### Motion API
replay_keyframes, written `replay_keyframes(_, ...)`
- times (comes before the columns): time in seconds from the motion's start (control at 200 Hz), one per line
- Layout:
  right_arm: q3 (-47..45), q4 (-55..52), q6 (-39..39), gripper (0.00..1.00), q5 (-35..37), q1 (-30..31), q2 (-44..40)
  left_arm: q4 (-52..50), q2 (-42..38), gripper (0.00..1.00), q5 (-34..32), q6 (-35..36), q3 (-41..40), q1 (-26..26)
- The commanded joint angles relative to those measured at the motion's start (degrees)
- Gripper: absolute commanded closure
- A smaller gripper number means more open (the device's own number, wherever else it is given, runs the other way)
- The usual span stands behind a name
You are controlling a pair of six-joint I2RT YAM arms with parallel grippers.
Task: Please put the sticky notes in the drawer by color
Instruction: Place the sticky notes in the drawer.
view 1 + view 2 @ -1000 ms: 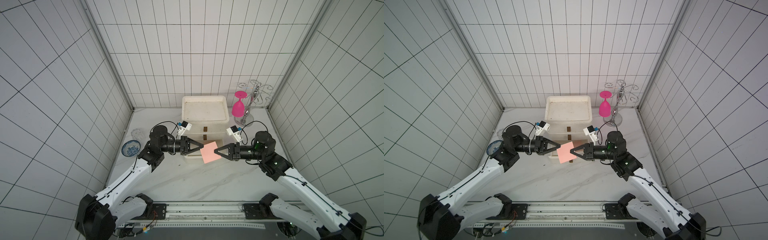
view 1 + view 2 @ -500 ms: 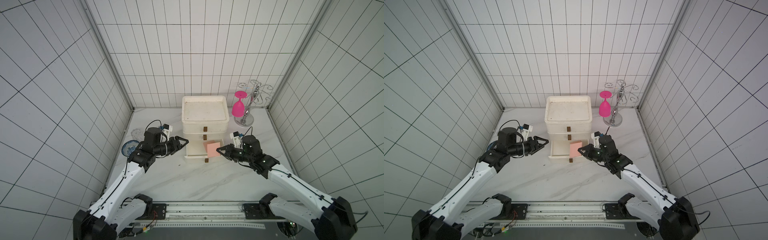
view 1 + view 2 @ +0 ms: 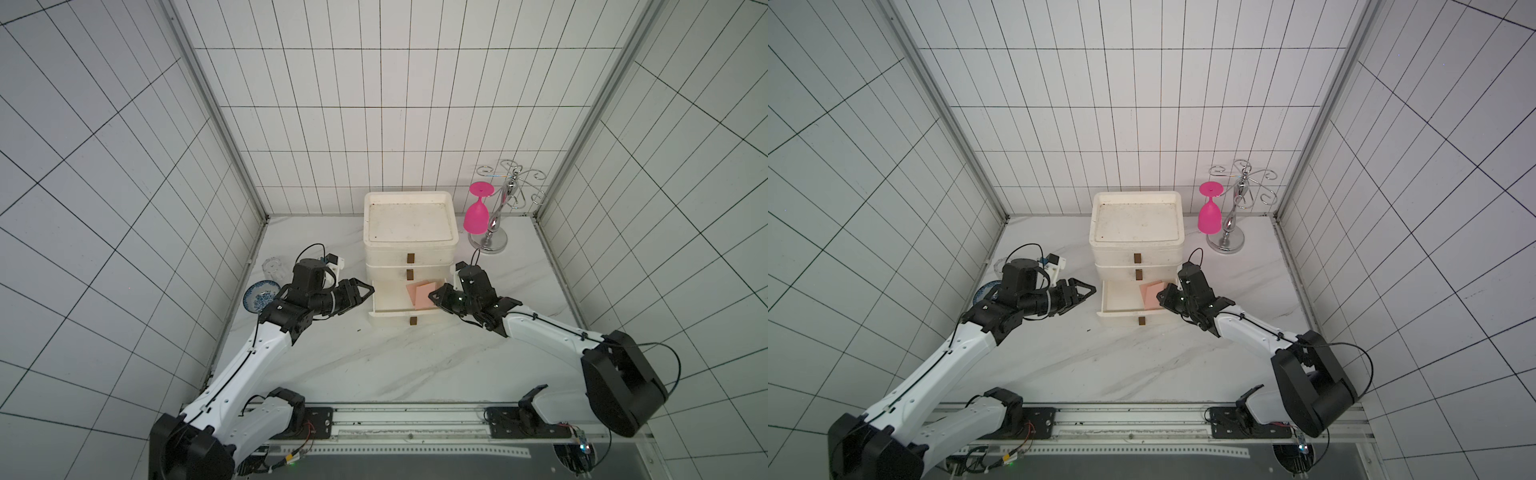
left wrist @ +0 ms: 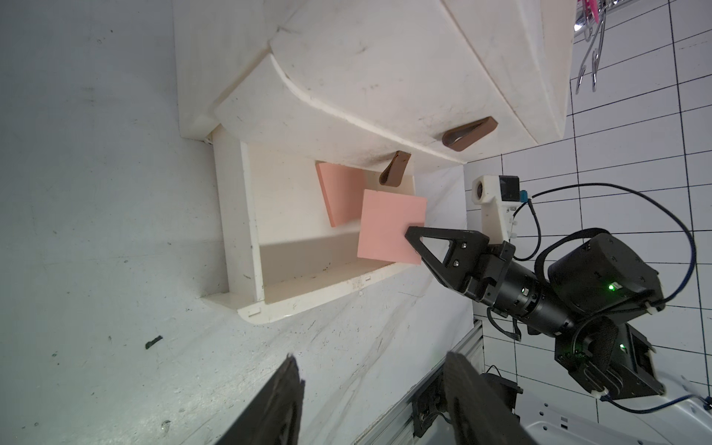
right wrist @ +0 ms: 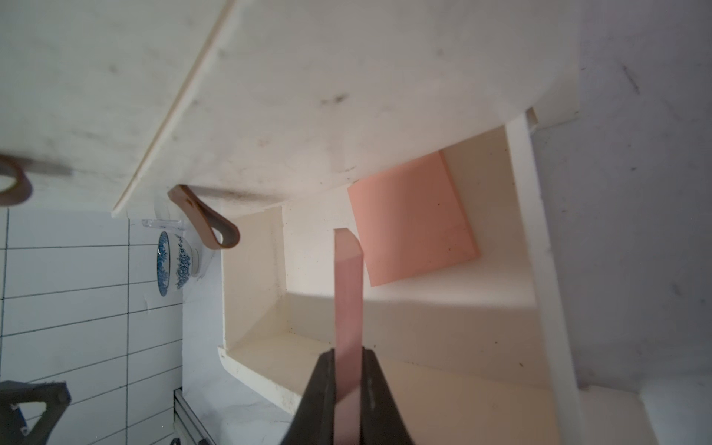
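Right gripper pinches a pink pad over the open bottom drawer from 3 o'clock; a second pad lies inside. Left gripper, wide and empty, sits at 9 o'clock.

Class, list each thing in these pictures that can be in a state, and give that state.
bottom drawer, pulled open
middle drawer, shut
top drawer, shut
lying pink pad, flat on the bottom drawer's floor
held pink pad, on edge over the open drawer
right pincer, shut on held pink pad
left pincer, open, empty
pink glass, upside down
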Motion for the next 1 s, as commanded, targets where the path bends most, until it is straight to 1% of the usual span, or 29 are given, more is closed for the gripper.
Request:
replay_keyframes(0.0, 3.68, -0.86, -4.50, 0.63, 3.34, 0.13, -0.69, -1.03, -0.06, 0.39, 0.14, 2.13, 0.92, -0.02)
replay_keyframes(0.04, 3.58, -2.91, -5.59, 0.52, 4.65, -0.19, -2.06, -1.33, -0.22, 0.39, 0.02, 2.44, 1.26, -0.01)
replay_keyframes(0.07, 3.59, -4.77, -6.56, 0.47, 5.86, -0.51, -3.24, -1.58, -0.29, 0.39, -0.06, 2.62, 1.52, -0.02)
replay_keyframes(0.09, 3.53, -6.16, -7.20, 0.44, 6.70, -0.73, -4.26, -1.78, -0.23, 0.39, -0.28, 2.81, 1.75, -0.02)
replay_keyframes(0.135, 3.44, -9.95, -8.71, 0.43, 8.12, -1.40, -6.72, -2.26, -0.23, 0.39, -0.98, 3.16, 2.45, -0.04)
replay_keyframes(0.235, 3.50, -17.63, -12.68, 0.43, 10.74, -2.01, -13.46, -1.98, 0.59, 0.39, -3.52, 3.40, 4.81, -0.02)
replay_keyframes(0.33, 3.78, -23.78, -15.54, 0.45, 8.99, -1.81, -18.07, -2.76, 3.75, 0.39, -5.15, 4.16, 10.39, -0.10)
replay_keyframes(0.45, 2.13, -27.44, -17.43, 0.55, 7.52, 1.14, -21.28, -4.32, 10.62, 0.39, -8.14, 5.62, 20.39, -1.50)
replay_keyframes(0.52, -0.23, -26.49, -17.19, 0.60, 8.42, 4.77, -21.78, -4.94, 15.50, 0.39, -10.93, 6.98, 26.93, -3.54)
replay_keyframes(0.615, -3.06, -23.96, -16.11, 0.63, 11.44, 9.99, -20.42, -5.85, 23.00, 0.39, -14.15, 8.97, 36.18, -6.06)
replay_keyframes(0.755, -5.43, -18.79, -13.95, 0.64, 15.49, 15.72, -17.32, -8.09, 34.74, 0.40, -16.38, 11.37, 49.53, -8.16)
replay_keyframes(0.874, -7.03, -13.58, -13.31, 0.64, 19.22, 18.28, -15.16, -11.22, 43.24, 0.41, -17.04, 13.15, 59.08, -9.67)
replay_keyframes(0.994, -9.74, -6.67, -12.05, 0.64, 22.58, 18.90, -14.55, -12.77, 48.45, 0.41, -18.06, 14.51, 62.76, -10.66)
